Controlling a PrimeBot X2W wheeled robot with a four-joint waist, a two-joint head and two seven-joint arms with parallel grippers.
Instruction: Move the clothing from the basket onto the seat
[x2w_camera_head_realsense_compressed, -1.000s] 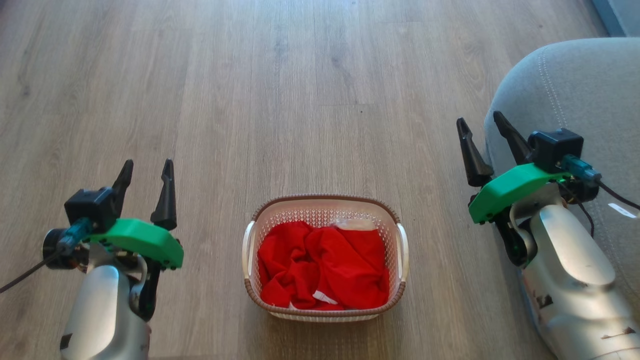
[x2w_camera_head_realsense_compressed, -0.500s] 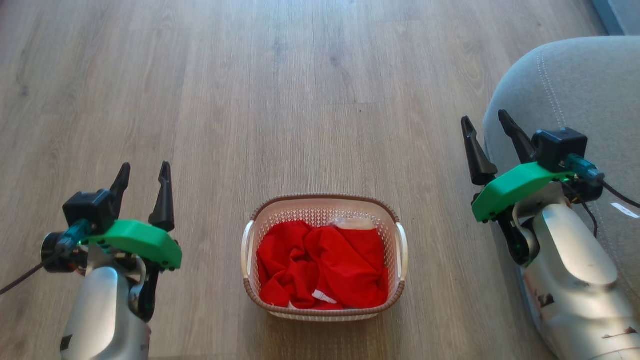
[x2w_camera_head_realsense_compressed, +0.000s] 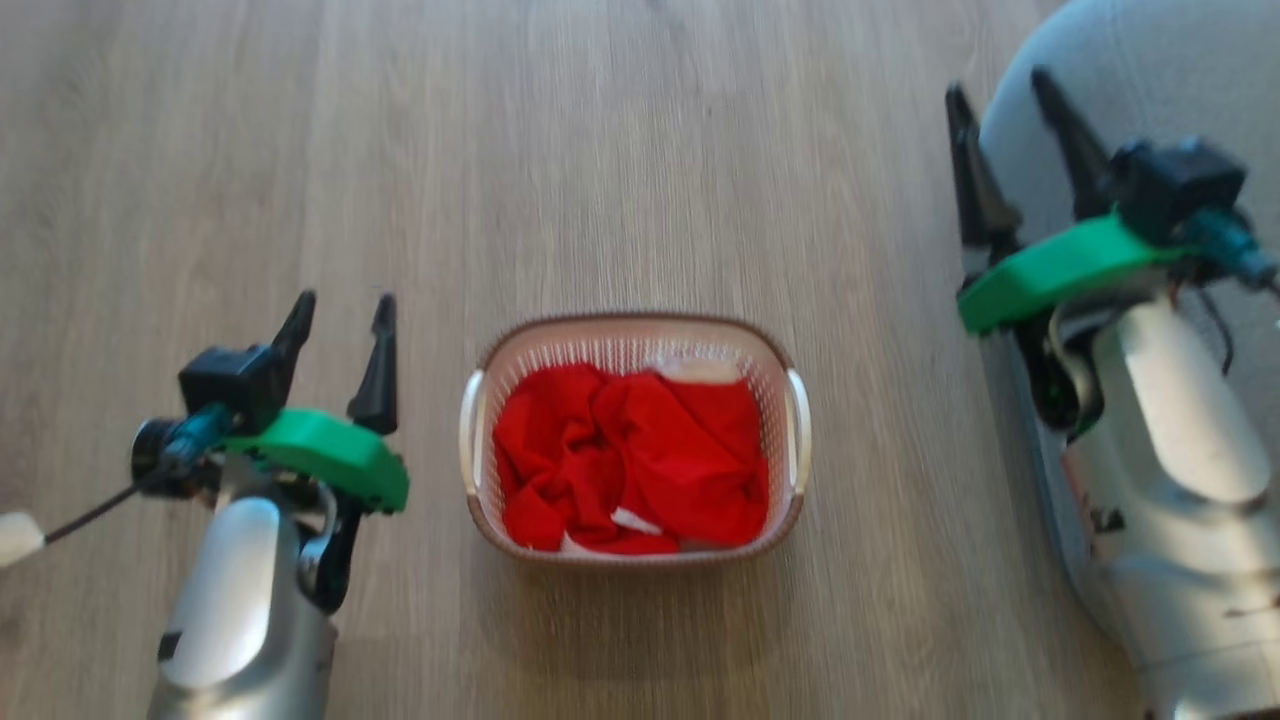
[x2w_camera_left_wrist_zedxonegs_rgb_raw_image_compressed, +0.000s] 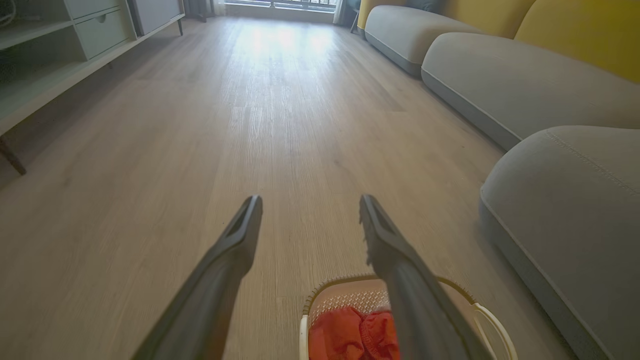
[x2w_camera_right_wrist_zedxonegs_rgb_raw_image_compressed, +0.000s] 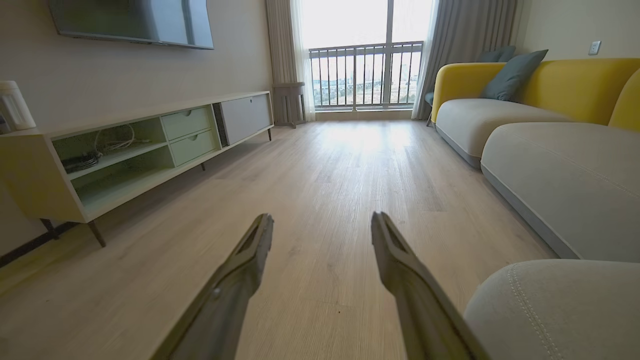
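1. Two grippers, both empty and both spread wide. The left gripper (x2w_camera_head_realsense_compressed: 343, 305) sits lower left in the head view, just beside the basket (x2w_camera_head_realsense_compressed: 630, 322). The right gripper (x2w_camera_head_realsense_compressed: 1000, 90) is in the upper right, its fingers overlapping the edge of the seat (x2w_camera_head_realsense_compressed: 1160, 50). I can't tell if it touches the cushion.
2. All the clothing (x2w_camera_head_realsense_compressed: 630, 460) is bunched up inside the basket, dead centre of the frame. There's a small white label (x2w_camera_head_realsense_compressed: 632, 520) near the lower edge of the pile and a white piece (x2w_camera_head_realsense_compressed: 700, 370) at the top edge. None of it is on the seat, so I'd say the job hasn't started.
3. The basket sits on the wooden floor (x2w_camera_head_realsense_compressed: 600, 150) between the two arms with the seat off to the right. My guess is that keeps the carry short.
4. Wide jaws make sense for a floppy heap, since you want to bite a big fold and not a thread.
5. In the left wrist view the basket peeks in at the bottom edge, partly behind one finger. That gripper points past it along the floor, so it would need to tip down to reach in.
6. The head view is a bit smeared, so fine fabric detail is a no-go.
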